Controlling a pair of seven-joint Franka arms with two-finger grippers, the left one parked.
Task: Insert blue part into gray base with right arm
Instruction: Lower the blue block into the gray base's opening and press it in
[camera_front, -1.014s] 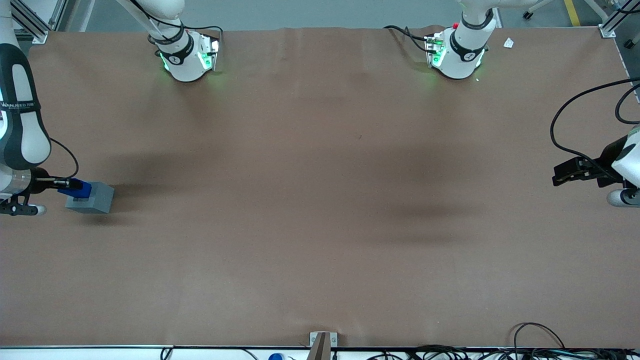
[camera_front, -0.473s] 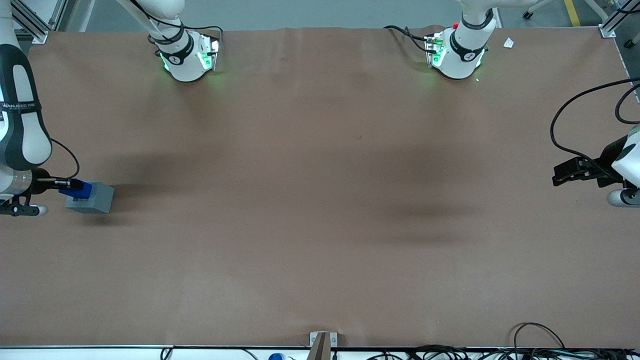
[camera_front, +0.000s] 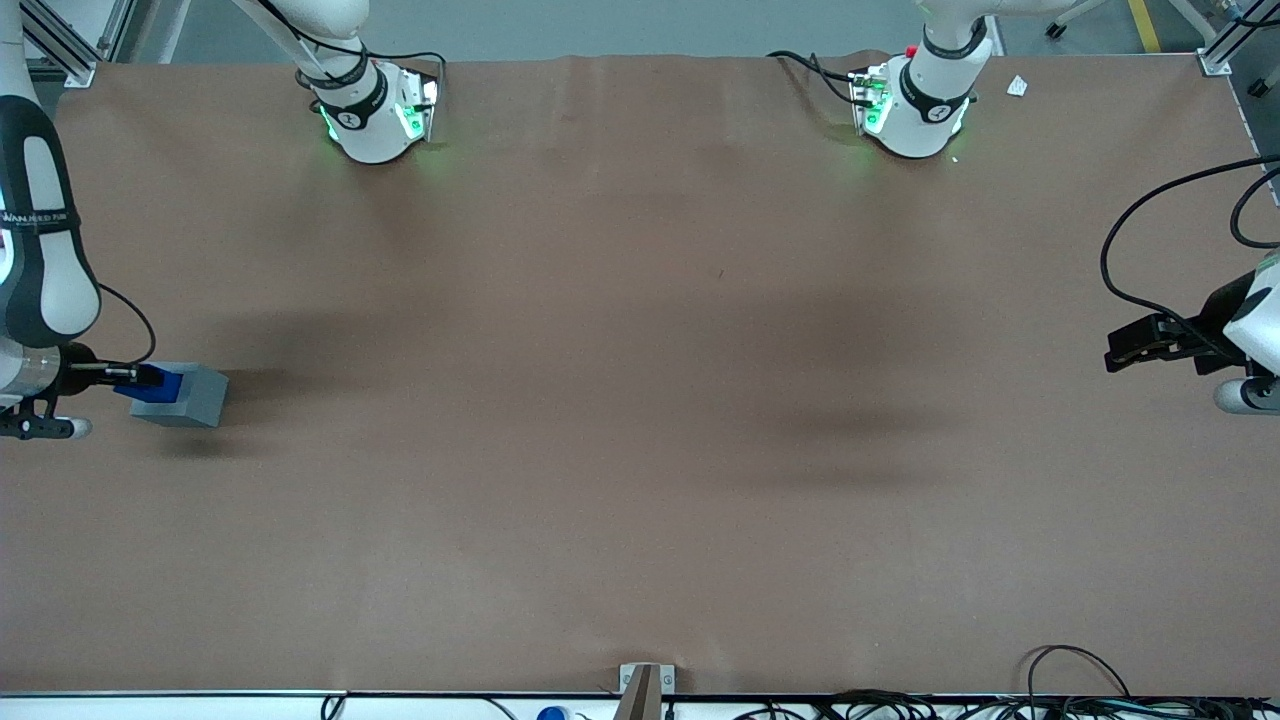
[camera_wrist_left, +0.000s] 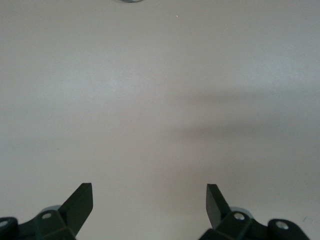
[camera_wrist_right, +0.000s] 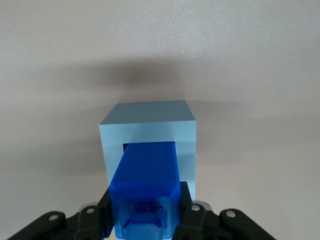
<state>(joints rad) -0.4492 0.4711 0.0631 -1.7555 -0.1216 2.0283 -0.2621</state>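
The gray base (camera_front: 190, 396) sits on the brown table at the working arm's end; in the right wrist view it is a pale cube (camera_wrist_right: 148, 131) with a square recess in its top. The blue part (camera_front: 157, 388) is held in my right gripper (camera_front: 135, 379), whose black fingers (camera_wrist_right: 106, 209) press on both its sides. The blue part (camera_wrist_right: 146, 182) has its lower end at the mouth of the recess, entering it. The right arm (camera_front: 38, 270) reaches in from the table's edge.
The brown table (camera_front: 640, 450) stretches wide toward the parked arm's end. Two white arm bases (camera_front: 372, 110) stand far from the front camera. Black cables (camera_front: 1090, 690) lie along the table edge nearest the front camera.
My gripper and the blue part have shifted a little toward the front camera, at the same height. The base has not moved.
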